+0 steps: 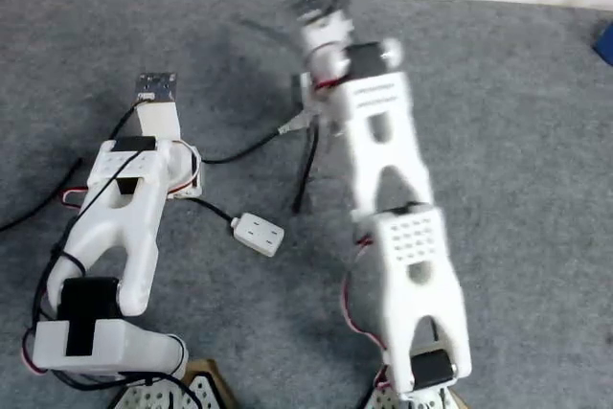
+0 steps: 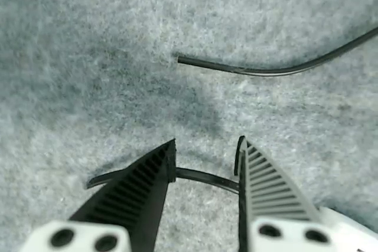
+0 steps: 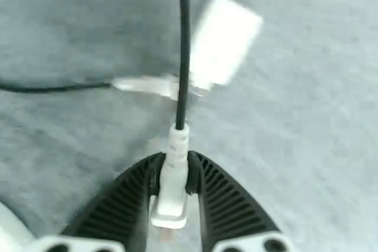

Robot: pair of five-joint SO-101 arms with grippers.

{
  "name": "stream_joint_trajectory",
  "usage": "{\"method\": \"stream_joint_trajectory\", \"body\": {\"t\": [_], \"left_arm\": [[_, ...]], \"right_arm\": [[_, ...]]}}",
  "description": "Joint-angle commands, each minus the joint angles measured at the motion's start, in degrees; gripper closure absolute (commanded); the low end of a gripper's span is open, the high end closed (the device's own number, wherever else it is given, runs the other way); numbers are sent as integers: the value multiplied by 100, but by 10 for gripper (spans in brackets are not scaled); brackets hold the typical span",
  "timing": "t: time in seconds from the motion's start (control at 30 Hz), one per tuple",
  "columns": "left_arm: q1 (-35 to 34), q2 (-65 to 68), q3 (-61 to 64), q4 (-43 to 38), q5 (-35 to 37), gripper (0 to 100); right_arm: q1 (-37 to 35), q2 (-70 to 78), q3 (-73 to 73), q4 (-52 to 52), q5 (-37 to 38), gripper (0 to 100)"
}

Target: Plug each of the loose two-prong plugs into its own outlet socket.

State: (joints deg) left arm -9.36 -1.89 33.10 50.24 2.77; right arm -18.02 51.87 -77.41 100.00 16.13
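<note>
Left claw point(image 2: 204, 156): partly open, gripping nothing, over fuzzy grey carpet point(image 2: 77, 45). Thin black cord point(image 2: 201, 176) partly hidden behind its ridged fingers. In the middle, a boxy white socket block point(image 1: 259, 234), flat on the carpet. Right claw point(image 3: 175, 166): clamped tight on a smooth white plug point(image 3: 171, 199). Just past it, a second plug point(image 3: 144, 85) beside a white box point(image 3: 224, 39), too smeared to make out.

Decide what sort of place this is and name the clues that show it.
Likely a robotics lab bench: two white robot arms on grey carpet, a white outlet block, and the right gripper shut on a plug.
</note>
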Motion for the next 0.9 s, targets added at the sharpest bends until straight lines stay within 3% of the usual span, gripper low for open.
{"method": "stream_joint_trajectory", "body": {"t": [0.0,0.13,0.27,0.4,0.6,0.87], "left_arm": [[101,-13,-180,-105,-53,818],[198,-4,-171,-97,-53,818],[215,4,-163,-114,-53,818],[215,13,-154,-114,-62,818],[224,4,145,-431,-62,818],[224,4,145,-440,-62,818]], "right_arm": [[462,-1859,2334,119,-26,993],[725,-3486,5174,-13,167,993],[1262,-4497,7705,-1376,211,993],[1323,-4655,9622,-2651,229,993],[1323,-4655,10510,-3565,114,993],[1349,-4655,10352,-3574,123,988]]}}
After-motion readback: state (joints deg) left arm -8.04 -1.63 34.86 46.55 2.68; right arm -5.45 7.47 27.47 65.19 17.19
